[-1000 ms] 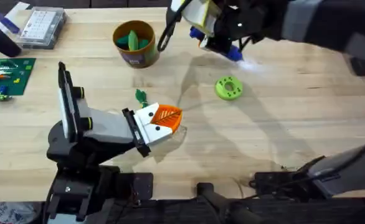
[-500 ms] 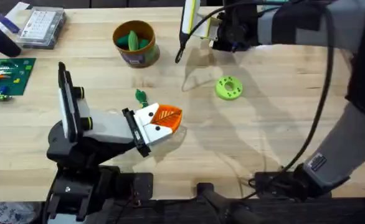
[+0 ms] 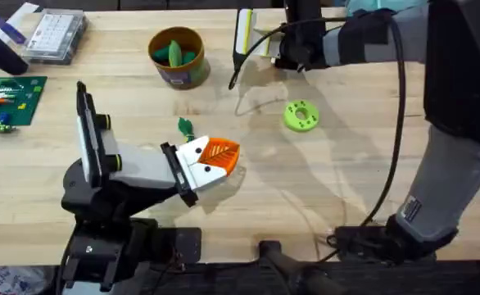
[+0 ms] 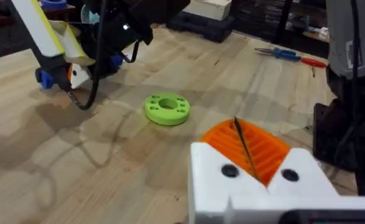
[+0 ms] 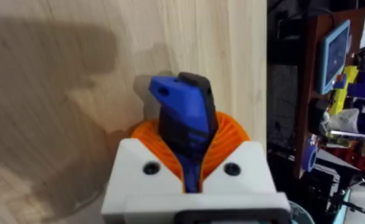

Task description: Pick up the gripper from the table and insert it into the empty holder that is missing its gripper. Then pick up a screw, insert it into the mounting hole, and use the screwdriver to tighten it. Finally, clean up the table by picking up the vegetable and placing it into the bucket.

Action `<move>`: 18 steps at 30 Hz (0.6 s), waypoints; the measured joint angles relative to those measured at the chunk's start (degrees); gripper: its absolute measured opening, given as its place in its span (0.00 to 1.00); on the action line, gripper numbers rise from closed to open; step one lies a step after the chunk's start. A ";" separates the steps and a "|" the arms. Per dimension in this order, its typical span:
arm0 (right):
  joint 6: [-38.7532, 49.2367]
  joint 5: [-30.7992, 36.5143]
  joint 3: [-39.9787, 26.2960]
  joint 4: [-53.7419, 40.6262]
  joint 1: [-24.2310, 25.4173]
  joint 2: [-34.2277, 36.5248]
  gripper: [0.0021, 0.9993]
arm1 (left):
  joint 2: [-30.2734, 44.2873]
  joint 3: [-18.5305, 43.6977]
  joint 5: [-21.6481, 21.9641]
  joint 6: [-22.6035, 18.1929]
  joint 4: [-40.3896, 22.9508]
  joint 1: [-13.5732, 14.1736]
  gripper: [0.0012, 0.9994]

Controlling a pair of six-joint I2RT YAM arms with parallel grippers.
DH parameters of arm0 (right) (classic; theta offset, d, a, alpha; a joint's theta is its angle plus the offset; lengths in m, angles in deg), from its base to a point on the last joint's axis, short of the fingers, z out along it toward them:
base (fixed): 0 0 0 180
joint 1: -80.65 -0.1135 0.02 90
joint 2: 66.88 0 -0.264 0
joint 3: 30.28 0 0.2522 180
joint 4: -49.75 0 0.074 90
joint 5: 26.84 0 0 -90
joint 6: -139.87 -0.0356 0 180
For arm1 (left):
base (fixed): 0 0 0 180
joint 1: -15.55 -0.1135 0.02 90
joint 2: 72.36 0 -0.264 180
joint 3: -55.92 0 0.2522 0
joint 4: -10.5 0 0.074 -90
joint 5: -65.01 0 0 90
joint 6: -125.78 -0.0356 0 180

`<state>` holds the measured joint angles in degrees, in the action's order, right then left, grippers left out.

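1. Blue screwdriver (image 5: pixel 184 121) is sitting clamped in my right claw (image 3: pixel 293 51), upper middle of frame.
2. I am aiming its tip at the green disc (image 3: pixel 301 115) below; my left claw (image 3: pixel 220 156) is idling, pads together.

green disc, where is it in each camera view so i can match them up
Overhead: the green disc lies on the table right of centre, below the right gripper.
Left wrist: the disc lies mid-frame, beyond the left gripper.
Right wrist: not in it.
Shared landmark: the right gripper, beside the disc in both.
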<state>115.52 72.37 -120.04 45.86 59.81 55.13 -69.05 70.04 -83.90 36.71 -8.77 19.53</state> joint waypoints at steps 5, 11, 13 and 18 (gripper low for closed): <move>0.00 0.00 -0.12 -0.04 0.00 0.09 0.08 | 0.00 0.00 0.00 -0.02 0.00 0.00 0.01; -0.26 0.52 -0.65 0.85 0.12 0.05 0.69 | 0.00 0.00 0.00 -0.02 0.00 0.00 0.01; -0.43 0.70 -1.30 0.99 0.43 -0.16 0.90 | 0.00 0.00 0.00 -0.02 0.00 0.00 0.01; -1.00 1.24 -1.65 0.96 0.35 -0.40 0.99 | 0.00 0.00 0.00 -0.02 -0.02 0.00 0.01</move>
<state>114.52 73.61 -121.69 46.82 60.15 54.74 -69.05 70.04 -83.90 36.68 -8.80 19.53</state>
